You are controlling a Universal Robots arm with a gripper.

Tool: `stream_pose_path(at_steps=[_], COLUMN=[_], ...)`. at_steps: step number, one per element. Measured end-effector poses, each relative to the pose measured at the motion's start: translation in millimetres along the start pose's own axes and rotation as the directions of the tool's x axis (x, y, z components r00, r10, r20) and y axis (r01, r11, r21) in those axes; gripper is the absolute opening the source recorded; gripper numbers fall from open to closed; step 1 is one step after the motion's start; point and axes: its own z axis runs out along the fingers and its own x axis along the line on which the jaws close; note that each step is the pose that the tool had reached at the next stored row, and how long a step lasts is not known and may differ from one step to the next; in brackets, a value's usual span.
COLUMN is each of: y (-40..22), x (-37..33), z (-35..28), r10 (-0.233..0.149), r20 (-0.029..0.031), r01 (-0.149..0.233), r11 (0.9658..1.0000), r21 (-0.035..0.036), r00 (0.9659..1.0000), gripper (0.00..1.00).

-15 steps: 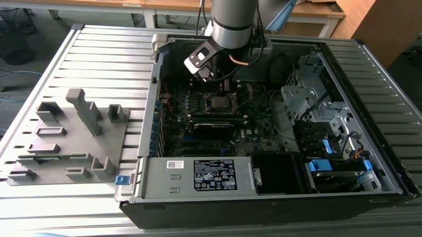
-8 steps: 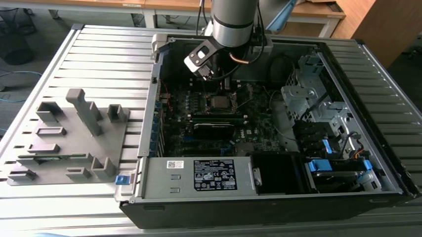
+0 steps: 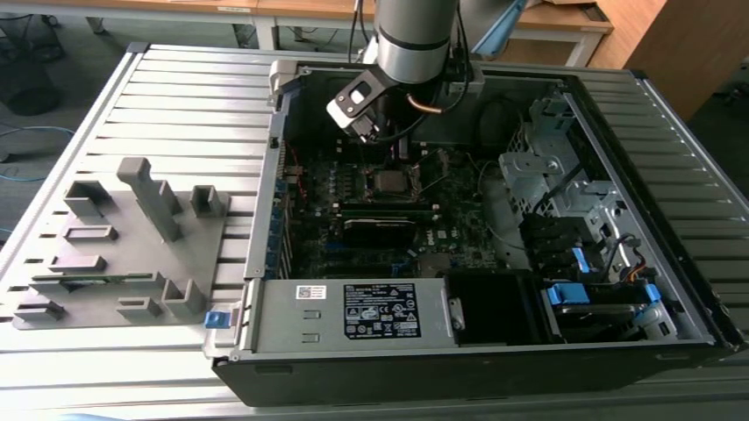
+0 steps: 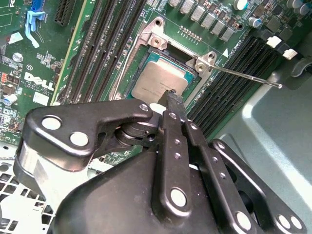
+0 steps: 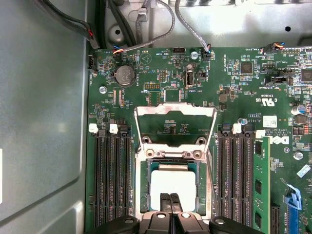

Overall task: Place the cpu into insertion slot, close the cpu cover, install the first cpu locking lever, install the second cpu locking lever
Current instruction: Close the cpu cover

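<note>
Computer case (image 3: 468, 375), cpu (image 5: 173, 181) in insertion slot (image 5: 144, 191), cpu cover (image 5: 175, 110) raised, fingers (image 5: 168, 202) together

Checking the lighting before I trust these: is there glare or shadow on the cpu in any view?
First wrist view: the cpu glares nearly white. Second wrist view: its top is an even grey, no glare, with the dark claw over its edge. Exterior view: inside the case it is dim.

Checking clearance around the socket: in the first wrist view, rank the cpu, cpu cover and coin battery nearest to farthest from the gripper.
1. cpu: in the insertion slot, right under the gripper.
2. cpu cover: standing open, beyond the slot.
3. coin battery: on the board, past the cover.
</note>
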Motion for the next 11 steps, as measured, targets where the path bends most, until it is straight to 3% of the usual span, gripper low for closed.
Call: stream_pose_path(at_steps=[5,11], y=[0.2,0.5], x=[0.5,1.6], z=[-6.4,-23.6], r10=[0.0,0.0], r20=[-0.0005,-0.0004], r01=[0.0,0.0], r11=[1.0,1.0], r21=[-0.0002,-0.0002], r00=[1.0,1.0], gripper=[0.11,0.11])
